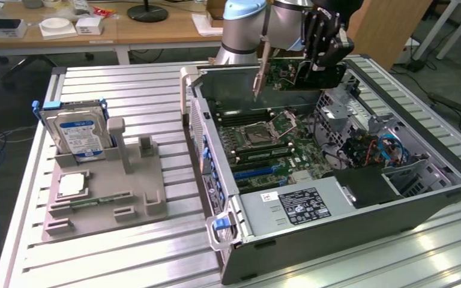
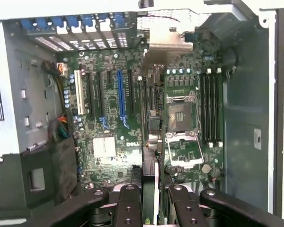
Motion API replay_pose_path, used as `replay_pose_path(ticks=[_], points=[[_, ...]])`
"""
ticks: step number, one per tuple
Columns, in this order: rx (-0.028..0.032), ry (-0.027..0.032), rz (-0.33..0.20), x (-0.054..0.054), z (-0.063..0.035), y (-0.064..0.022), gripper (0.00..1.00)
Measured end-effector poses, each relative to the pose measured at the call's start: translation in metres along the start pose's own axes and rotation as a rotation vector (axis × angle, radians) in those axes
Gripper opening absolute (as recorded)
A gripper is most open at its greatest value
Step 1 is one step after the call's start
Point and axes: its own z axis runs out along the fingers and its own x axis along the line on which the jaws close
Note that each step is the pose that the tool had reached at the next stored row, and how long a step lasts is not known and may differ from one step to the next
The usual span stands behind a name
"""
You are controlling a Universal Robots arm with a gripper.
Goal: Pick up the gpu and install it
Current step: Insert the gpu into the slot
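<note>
The gpu (image 1: 283, 71) hangs upright above the back end of the open computer case (image 1: 214, 129), its silvery metal bracket (image 1: 259, 78) pointing down toward the case. My gripper (image 1: 304, 67) is shut on its upper edge. In the wrist view the card (image 2: 150, 161) shows edge-on between my fingers (image 2: 128, 201), with the gripper (image 2: 150, 191) closed on it and the bracket (image 2: 168, 45) at its far end. Below it lies the motherboard (image 2: 109, 123), and the card sits over the area between the blue expansion slot (image 2: 120, 94) and the CPU socket (image 2: 182, 118).
A silver hard drive (image 1: 78, 135) stands in a grey holder (image 1: 134, 180) at the exterior view's left, with a small green memory stick (image 1: 98, 200) and a square chip (image 1: 72, 183). Inside the case are a power supply (image 1: 295, 207) and bundled cables (image 1: 374, 150).
</note>
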Motion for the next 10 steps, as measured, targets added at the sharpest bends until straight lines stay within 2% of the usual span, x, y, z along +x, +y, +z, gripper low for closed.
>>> replay_pose_path(ticks=[7, 10], points=[[-0.0018, -0.0030, -0.094, 0.0000, 0.0000, 0.0000, 0.27], [-0.0022, -0.0038, -0.116, 0.0000, 0.0000, 0.0000, 0.27]])
